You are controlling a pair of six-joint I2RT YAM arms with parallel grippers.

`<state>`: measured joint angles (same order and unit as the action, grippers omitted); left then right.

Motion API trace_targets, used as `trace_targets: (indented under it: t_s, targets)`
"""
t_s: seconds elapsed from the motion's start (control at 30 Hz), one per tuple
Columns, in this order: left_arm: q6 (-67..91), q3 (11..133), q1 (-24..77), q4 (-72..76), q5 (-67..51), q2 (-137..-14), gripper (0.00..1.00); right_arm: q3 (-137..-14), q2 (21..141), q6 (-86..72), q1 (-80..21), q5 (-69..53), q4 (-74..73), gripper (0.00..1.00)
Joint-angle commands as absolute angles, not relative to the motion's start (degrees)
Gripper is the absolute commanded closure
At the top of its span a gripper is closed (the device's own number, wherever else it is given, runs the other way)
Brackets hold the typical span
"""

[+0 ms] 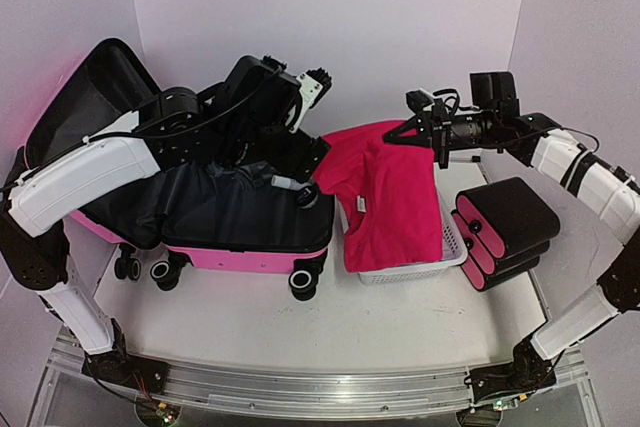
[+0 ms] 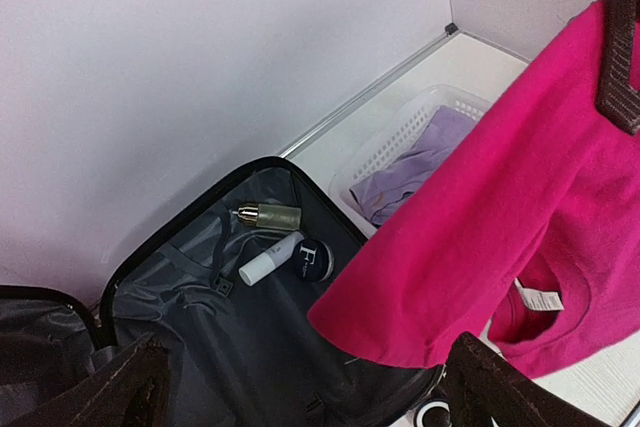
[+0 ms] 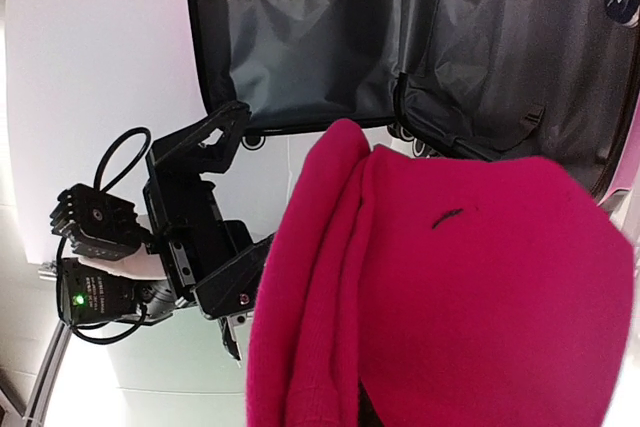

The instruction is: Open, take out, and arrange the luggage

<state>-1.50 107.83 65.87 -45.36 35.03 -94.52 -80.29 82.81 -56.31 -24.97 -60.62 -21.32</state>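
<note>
inside open luggage [image 1: 245, 252], bottles [image 2: 270, 217]; pincer [image 1: 402, 134] grips shirt [image 1: 385, 197].

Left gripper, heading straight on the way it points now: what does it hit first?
Probably the black lining of the open luggage, near the small bottles. The pink shirt hangs close beside that line, and depth is unclear.

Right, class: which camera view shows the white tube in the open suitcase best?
The left wrist view: the white tube lies whole and unobstructed on the black lining of the luggage. The top view shows it only small and distant; the right wrist view cuts it off at the top edge.
</note>
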Motion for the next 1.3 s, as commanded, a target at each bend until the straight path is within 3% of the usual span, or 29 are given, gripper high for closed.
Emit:
trace_targets:
  t_s: [0.0, 0.37, 0.57, 0.87, 1.27]
  targets:
    - [-1.53, 107.17, 65.37, -42.05, 36.74, -91.15, 0.04, -80.01, 85.20, -55.00, -23.72, -60.62, -16.53, 1.00]
    - [-0.62, 103.65, 65.20, -41.96, 37.19, -88.05, 0.04, -81.71, 103.87, -40.30, -15.62, -60.53, -20.88, 1.00]
    - [-1.17, 102.69, 64.62, -41.95, 37.42, -87.09, 0.04, -89.98, 113.11, -29.36, -14.12, -55.57, -32.88, 1.00]
    - [-1.05, 100.65, 63.26, -41.96, 36.64, -85.98, 0.03, -100.39, 120.08, -17.59, -13.75, -43.89, -47.77, 1.00]
    - [-0.48, 99.84, 62.52, -41.97, 34.66, -86.76, 0.03, -108.21, 126.08, -9.05, -13.83, -33.05, -55.45, 1.00]
